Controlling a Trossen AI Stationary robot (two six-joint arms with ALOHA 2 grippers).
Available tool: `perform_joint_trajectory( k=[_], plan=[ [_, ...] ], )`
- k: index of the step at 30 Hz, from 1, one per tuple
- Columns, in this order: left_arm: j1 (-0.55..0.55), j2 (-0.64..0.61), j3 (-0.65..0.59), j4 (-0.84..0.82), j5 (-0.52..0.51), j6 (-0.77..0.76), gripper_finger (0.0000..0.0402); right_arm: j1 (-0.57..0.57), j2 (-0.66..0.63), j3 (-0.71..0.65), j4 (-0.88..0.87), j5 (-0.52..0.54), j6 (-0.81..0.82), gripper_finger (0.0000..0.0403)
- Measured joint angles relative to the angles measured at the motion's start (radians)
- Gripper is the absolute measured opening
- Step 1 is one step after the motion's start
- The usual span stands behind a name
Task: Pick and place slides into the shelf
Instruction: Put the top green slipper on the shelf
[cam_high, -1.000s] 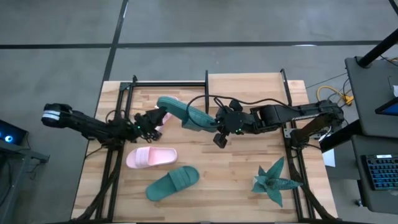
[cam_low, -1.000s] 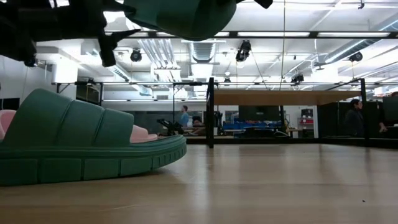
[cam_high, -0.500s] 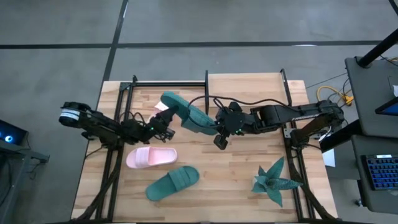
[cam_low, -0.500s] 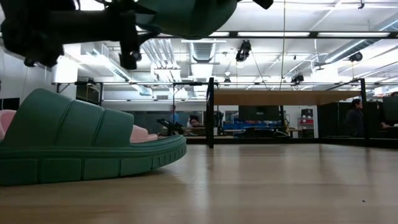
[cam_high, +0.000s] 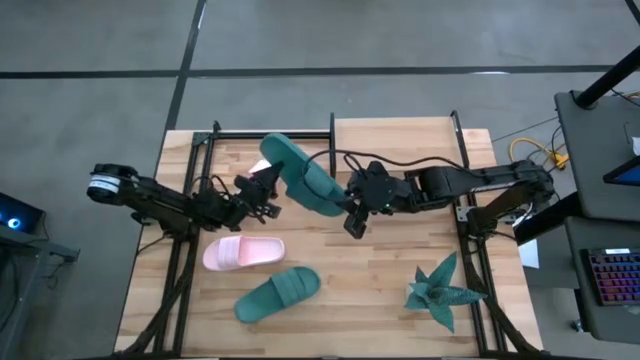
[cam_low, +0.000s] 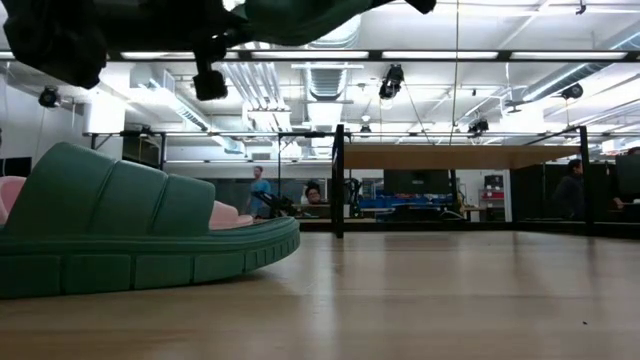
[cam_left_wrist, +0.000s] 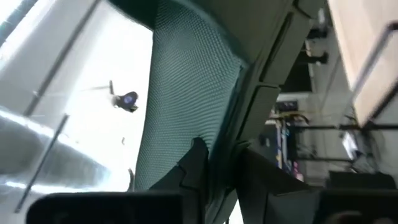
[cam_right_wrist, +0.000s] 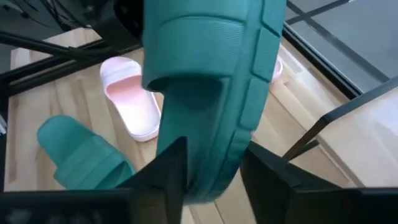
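A dark teal slide (cam_high: 300, 175) hangs in the air above the table's middle, between both grippers. My right gripper (cam_high: 352, 205) is opening around its near-right end. My left gripper (cam_high: 270, 192) meets its left side. A pink slide (cam_high: 243, 252) and a second teal slide (cam_high: 278, 292) lie flat on their soles near the table's near-left. Another pink slide (cam_right_wrist: 275, 65) peeks out behind the held one. The shelf board (cam_high: 400, 132) stands at the far edge on black uprights. My right gripper has the held teal slide's heel end (cam_right_wrist: 208, 177) between its two fingers, slanting down from the table's right. The slide reaches away from the fingers toward the far left, lifted clear and turned partly on its edge. My left gripper (cam_left_wrist: 221, 180) has a thin teal edge (cam_left_wrist: 219, 158) of the same slide between its nearly closed fingers, coming from the table's left. Which part of the slide this is, I cannot tell.
A teal spiky star-shaped plant (cam_high: 440, 290) sits at the near right. Black metal frames (cam_high: 185, 260) run along the left and right sides (cam_high: 470, 250) and the far-left edge. Bare tabletop (cam_high: 370, 270) shows between the lying slides and the plant.
My left gripper has moved toward the table's right and reached the held teal slide. The slide's free end has swung toward the far edge and the slide has tipped more onto its side, while its end in my right gripper has stayed in place.
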Motion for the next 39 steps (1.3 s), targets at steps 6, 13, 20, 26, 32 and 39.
perform_joint_trajectory(
  k=[6, 13, 20, 26, 32, 39],
  plan=[
    [0.014, -0.049, -0.002, -0.049, -0.087, -0.159, 0.0032, 0.003, -0.026, 0.022, -0.008, -0.004, -0.075, 0.017],
    [0.067, -0.174, 0.011, -0.611, 0.014, -0.519, 0.003, 0.06, -0.03, 0.056, 0.034, 0.144, -0.407, 0.0163],
    [0.077, -0.274, 0.037, -0.857, 0.171, -0.698, 0.003, 0.149, -0.031, 0.048, 0.143, 0.272, -0.863, 0.0149],
    [0.077, -0.269, 0.036, -0.86, 0.2, -0.702, 0.0029, 0.156, 0.003, 0.043, 0.131, 0.274, -0.987, 0.0147],
    [0.077, -0.208, 0.039, -0.864, 0.211, -0.721, 0.0028, 0.156, 0.083, 0.043, 0.125, 0.314, -1.119, 0.0164],
    [0.078, -0.181, 0.055, -0.86, 0.171, -0.715, 0.0028, 0.155, 0.167, 0.043, 0.132, 0.396, -1.236, 0.0175]
  ],
)
